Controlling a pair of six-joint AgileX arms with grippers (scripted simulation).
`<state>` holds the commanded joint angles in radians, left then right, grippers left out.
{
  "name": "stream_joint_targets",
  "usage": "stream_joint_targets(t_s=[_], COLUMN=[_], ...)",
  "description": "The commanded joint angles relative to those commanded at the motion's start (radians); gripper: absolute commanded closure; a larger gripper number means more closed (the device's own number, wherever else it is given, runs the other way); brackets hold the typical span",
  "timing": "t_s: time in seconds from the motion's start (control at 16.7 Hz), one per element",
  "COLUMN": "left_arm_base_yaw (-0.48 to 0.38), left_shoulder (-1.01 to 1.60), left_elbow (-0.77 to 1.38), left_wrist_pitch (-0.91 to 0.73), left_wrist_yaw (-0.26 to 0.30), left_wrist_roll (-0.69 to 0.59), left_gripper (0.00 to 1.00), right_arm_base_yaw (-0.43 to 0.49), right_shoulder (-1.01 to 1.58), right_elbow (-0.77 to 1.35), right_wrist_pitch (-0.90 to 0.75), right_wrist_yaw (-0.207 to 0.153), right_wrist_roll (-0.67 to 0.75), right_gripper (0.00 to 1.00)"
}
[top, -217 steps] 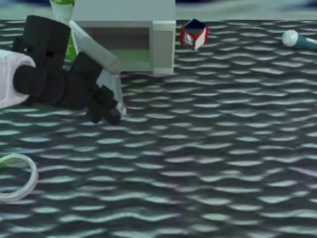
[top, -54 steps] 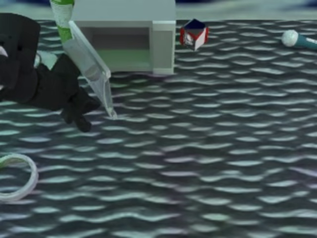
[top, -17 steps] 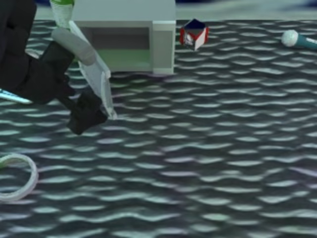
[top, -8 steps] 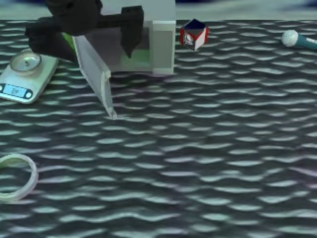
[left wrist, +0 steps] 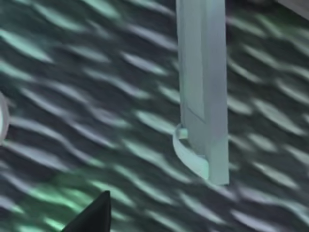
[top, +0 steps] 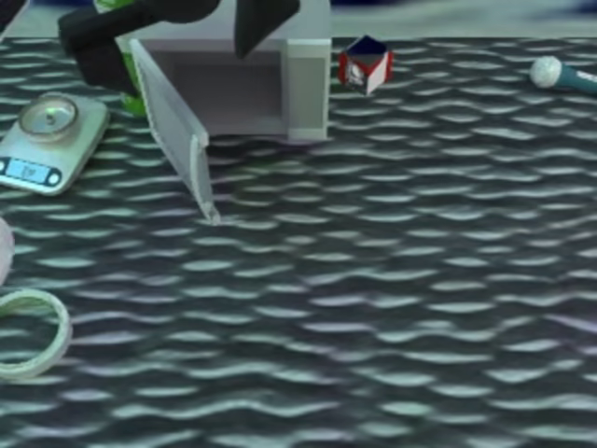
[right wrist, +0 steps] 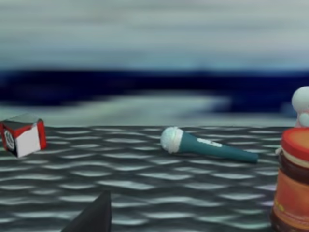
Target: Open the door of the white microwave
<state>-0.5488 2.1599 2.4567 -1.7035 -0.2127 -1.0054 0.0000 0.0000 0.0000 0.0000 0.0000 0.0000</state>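
Your white microwave (top: 280,37) stands at the far edge of the table, toward the top view's left. Its door (top: 173,121) is swung wide open, hinged at the oven's left side and angled out toward you, with the free edge reaching down onto the patterned table (top: 392,308). The cavity behind it is open to view, and the narrow side panel (top: 308,89) sits at the oven's right.

Your left gripper (top: 173,37) hangs above the microwave near the top edge of the top view, dark against the oven's roof. One finger (top: 256,21) points down over the cavity and another dark part lies left of the door, so the jaws stand apart and hold nothing. They do not touch the door. In the left wrist view you look down on the door's free edge (left wrist: 203,87), with its small curved handle (left wrist: 188,157) just above the table.

A silver kitchen scale (top: 47,140) rests left of the door, well apart from it. A pale ring (top: 33,331) lies nearer you at the left edge. A red, white and blue box (top: 366,63) sits just right of the oven, and a teal microphone (top: 560,75) lies at the far right.

Your right gripper does not show in the top view; in its wrist view only a dark fingertip (right wrist: 91,217) shows, so you cannot tell how its jaws stand. An orange jar (right wrist: 292,179) stands beside that view's edge.
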Motion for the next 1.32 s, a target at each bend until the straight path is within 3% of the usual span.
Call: stream_joint_targets(t_s=[0.18, 0.6, 1.32], left_arm_base_yaw=[-0.02, -0.015, 0.044], left_shoulder=[0.035, 0.032, -0.083], left_elbow=[0.078, 0.067, -0.5], left_wrist_pitch=[-0.069, -0.059, 0.404], left_wrist_yaw=[-0.049, -0.051, -0.045], left_wrist_roll=[-0.085, -0.087, -0.026], left_gripper=[0.0, 0.0, 0.0], right_arm_base_yaw=[0.0, 0.0, 0.0], right_shoulder=[0.0, 0.0, 0.0], right_elbow=[0.0, 0.0, 0.0], right_wrist_pitch=[0.0, 0.0, 0.0], right_wrist_yaw=[0.0, 0.0, 0.0], right_wrist_roll=[0.0, 0.0, 0.0], right_gripper=[0.0, 0.0, 0.0])
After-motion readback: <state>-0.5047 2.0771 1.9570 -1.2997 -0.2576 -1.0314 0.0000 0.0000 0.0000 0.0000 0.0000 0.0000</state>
